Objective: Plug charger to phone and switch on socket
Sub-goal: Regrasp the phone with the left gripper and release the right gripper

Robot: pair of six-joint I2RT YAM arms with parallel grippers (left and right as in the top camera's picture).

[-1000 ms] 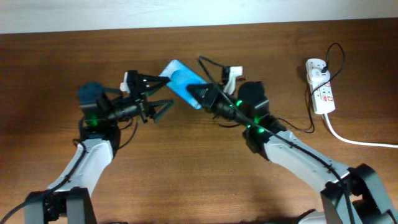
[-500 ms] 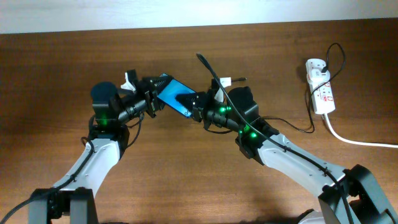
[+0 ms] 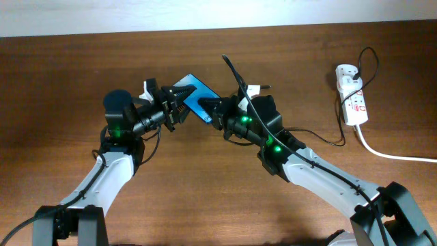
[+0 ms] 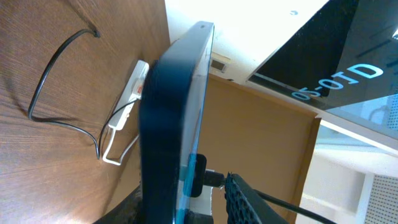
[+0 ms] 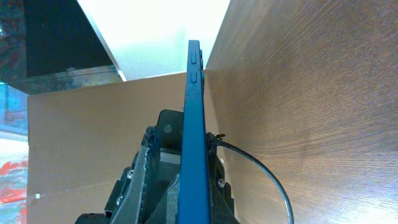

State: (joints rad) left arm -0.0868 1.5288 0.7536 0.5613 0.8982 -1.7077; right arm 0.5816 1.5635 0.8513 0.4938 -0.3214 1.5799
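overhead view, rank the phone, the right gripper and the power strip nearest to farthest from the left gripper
From the left gripper:
1. phone, right against it, centre of view
2. right gripper, at the phone's other end
3. power strip, far off to the right

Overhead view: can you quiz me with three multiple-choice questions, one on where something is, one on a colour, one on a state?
1. Where is the socket?
A) at the far right of the table
B) in the middle
C) at the near edge

2. What colour is the phone screen?
A) red
B) blue
C) white

3. How is the phone?
A) flat on the table
B) boxed away
C) held up, tilted, where the left gripper and right gripper meet

Answers:
1 A, it lies alone at the overhead view's right side.
2 B, its face shows bright blue.
3 C, both wrist views show it edge-on above the wood.
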